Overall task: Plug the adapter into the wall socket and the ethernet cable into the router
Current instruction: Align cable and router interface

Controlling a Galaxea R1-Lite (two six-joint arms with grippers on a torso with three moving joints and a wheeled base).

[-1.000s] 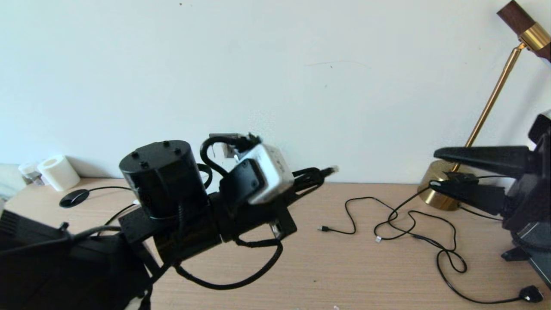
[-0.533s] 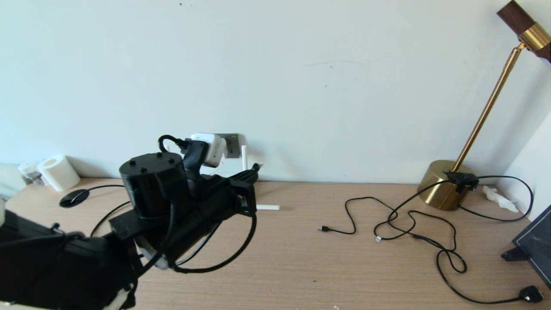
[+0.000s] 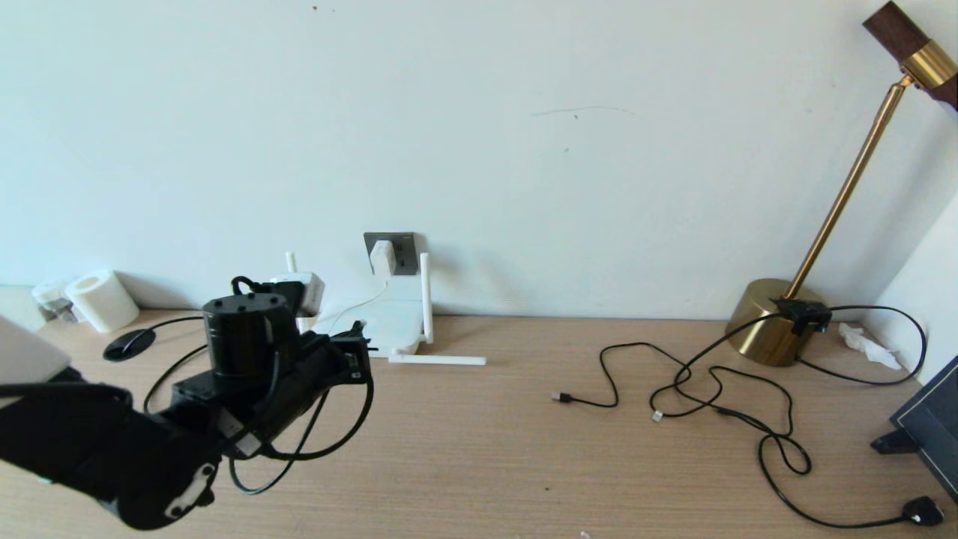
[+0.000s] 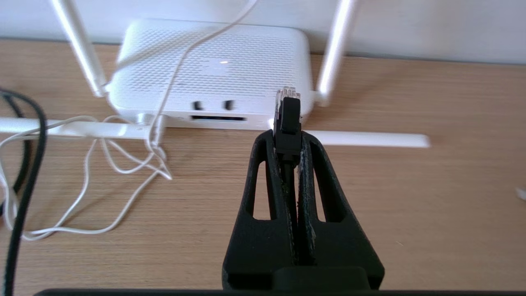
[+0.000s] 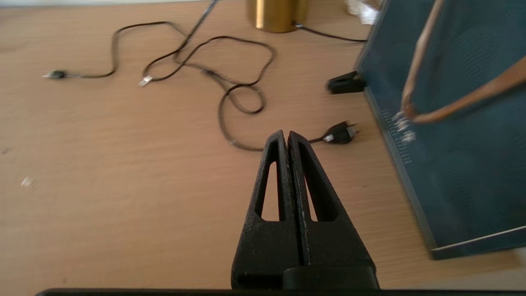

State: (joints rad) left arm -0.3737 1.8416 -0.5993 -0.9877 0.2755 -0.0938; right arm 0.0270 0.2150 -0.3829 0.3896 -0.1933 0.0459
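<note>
Ethernet cable [image 4: 287, 119] plug is pinched in the closed left gripper [image 4: 288, 142], tip aimed lengthwise at router [image 4: 209, 74] ports (not inserted); right gripper [image 5: 287, 137] closed, empty.

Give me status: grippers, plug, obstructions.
Left gripper shut on black ethernet cable, short of white four-antenna router. Right gripper shut, empty. White cube adapter in grey wall socket. Thin white cord beside ports.

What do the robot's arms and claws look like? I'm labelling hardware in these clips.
Both are matte black. The left arm has a squat cylindrical joint housing with bolt heads on top, and loose black cables looping alongside. The left claw and right claw each have two tapered, wedge-shaped fingers with long triangular cut-outs and a rough, grainy finish.
</note>
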